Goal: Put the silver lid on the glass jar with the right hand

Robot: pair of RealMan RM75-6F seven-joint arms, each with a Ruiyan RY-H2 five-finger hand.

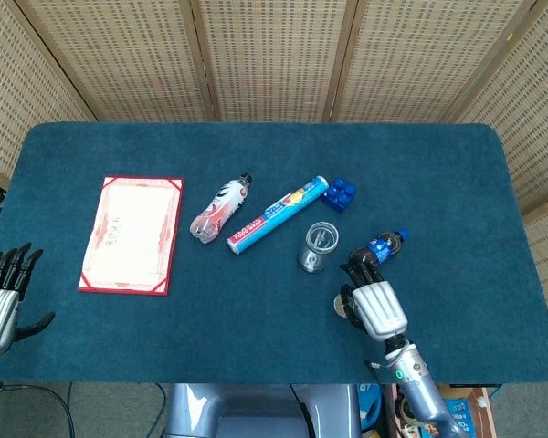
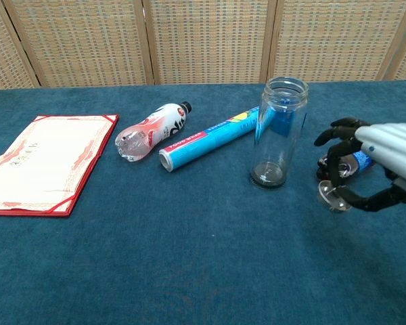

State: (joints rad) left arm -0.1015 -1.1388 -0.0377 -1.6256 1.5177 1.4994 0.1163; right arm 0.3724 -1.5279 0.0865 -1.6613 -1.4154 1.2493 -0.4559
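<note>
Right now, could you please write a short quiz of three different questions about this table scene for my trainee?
1. True or false: the silver round lid is already on the clear glass jar.
2. Which hand holds the lid? A) right hand B) left hand
3. Fill in: the glass jar stands ____ with its mouth open.

Key:
1. False. The lid is in the fingers of the right hand, lifted off the blue table, to the right of the jar.
2. A. The left hand is at the table's left edge, holding nothing.
3. Upright.
</note>
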